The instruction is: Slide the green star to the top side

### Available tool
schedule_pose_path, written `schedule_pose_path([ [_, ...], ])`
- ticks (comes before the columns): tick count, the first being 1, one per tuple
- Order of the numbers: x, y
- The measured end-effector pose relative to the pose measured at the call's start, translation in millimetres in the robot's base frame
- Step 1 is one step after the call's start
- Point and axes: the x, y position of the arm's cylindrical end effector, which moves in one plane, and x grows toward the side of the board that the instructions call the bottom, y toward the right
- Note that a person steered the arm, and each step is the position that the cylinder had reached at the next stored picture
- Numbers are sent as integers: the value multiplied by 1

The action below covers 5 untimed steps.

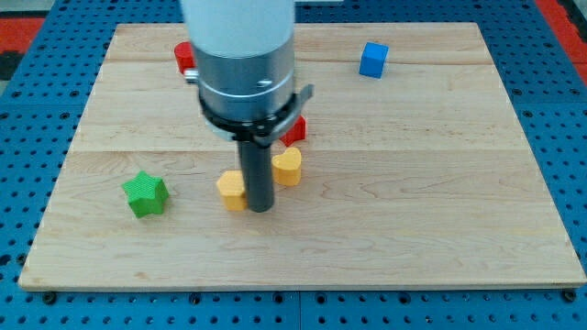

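Note:
The green star [145,193] lies on the wooden board [413,183] at the view's lower left. My tip [260,210] rests on the board well to the star's right, about 125 pixels away. It stands between two yellow blocks, touching or nearly touching the yellow block [232,189] on its left, with the other yellow block [287,167] just up and to its right. The arm's grey and white body hides the board's upper middle.
A red block [294,130] peeks out right of the arm body. Another red block [184,58] sits at the view's upper left, partly hidden by the arm. A blue cube [373,60] sits at the upper right. Blue pegboard surrounds the board.

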Motion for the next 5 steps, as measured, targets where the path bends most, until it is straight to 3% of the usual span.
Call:
schedule_pose_path([
  [2,50,-60],
  [3,37,-102],
  [5,-27,-132],
])
